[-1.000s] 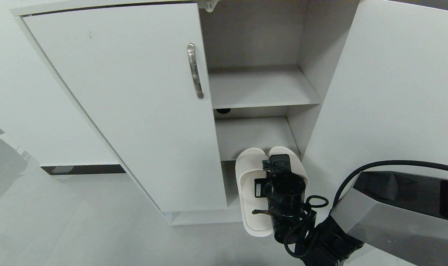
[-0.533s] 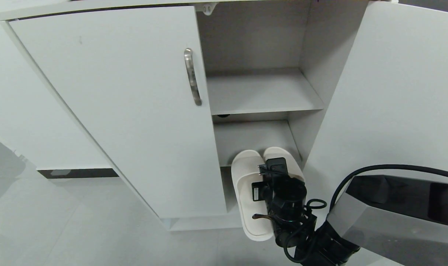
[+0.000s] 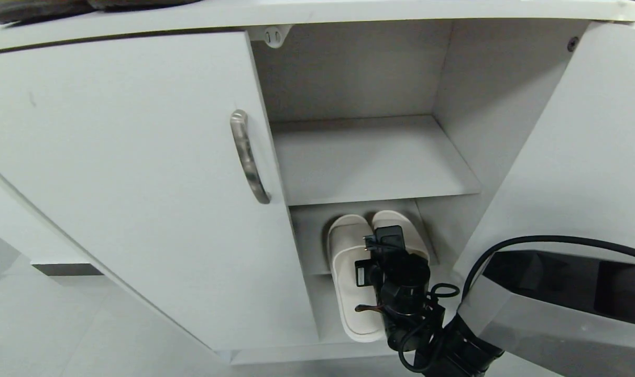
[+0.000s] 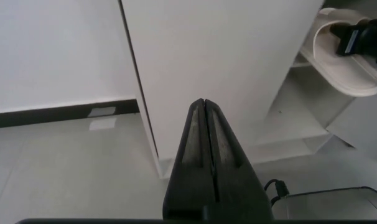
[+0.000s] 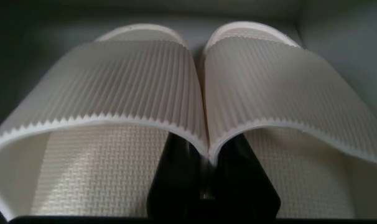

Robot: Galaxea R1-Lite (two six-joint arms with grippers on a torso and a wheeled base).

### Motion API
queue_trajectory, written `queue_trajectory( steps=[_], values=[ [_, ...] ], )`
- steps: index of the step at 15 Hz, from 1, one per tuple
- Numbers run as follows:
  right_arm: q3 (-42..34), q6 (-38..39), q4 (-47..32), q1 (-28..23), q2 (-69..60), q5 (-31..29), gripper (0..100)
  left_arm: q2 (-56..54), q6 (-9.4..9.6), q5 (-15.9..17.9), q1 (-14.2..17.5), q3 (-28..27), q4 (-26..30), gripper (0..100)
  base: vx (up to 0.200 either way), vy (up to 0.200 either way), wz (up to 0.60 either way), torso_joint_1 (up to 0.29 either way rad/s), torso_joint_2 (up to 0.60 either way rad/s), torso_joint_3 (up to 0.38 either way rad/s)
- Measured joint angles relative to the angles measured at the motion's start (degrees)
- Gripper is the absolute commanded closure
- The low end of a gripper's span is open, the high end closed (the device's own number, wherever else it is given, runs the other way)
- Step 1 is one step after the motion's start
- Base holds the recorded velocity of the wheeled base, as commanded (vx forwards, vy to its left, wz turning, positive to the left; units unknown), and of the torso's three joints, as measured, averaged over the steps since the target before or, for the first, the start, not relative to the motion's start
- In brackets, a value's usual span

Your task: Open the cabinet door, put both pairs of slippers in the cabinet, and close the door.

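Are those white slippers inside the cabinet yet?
Partly in. The slippers have their toes over the lower shelf; their heels stick out past its front edge, held by the right tool.

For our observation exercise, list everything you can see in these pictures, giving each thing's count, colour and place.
slippers: one pair, cream, toes over the lower shelf, heels sticking out
cabinet: one, white, straight ahead
left door: one, white, shut
handle: one, silver, on the left door
right door: one, white, swung open
shelves: two, pale grey, inside the cabinet
dark things: two, on the cabinet top, cut off
floor: grey tiles
right gripper: black, shut on the slippers' straps
left gripper: black, shut, above the floor
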State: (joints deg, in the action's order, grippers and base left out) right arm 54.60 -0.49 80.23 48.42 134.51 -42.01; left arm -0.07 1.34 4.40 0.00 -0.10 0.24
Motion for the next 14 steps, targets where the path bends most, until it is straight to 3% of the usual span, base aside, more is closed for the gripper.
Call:
queue_trajectory(
  steps=[6, 14],
  values=[
    [2.0, -0.1, -0.5, -0.1, 1.5, 0.0, 100, 0.0, 0.24, 0.0, 0.0, 0.0, 0.0, 100, 0.0, 0.0, 0.0, 0.0, 0.0, 0.0],
    [17.2, -0.3, -9.4, -4.6, 5.9, 0.8, 100, 0.0, 0.21, -0.3, 0.0, 0.0, 0.0, 100, 0.0, 0.0, 0.0, 0.0, 0.0, 0.0]
  ],
)
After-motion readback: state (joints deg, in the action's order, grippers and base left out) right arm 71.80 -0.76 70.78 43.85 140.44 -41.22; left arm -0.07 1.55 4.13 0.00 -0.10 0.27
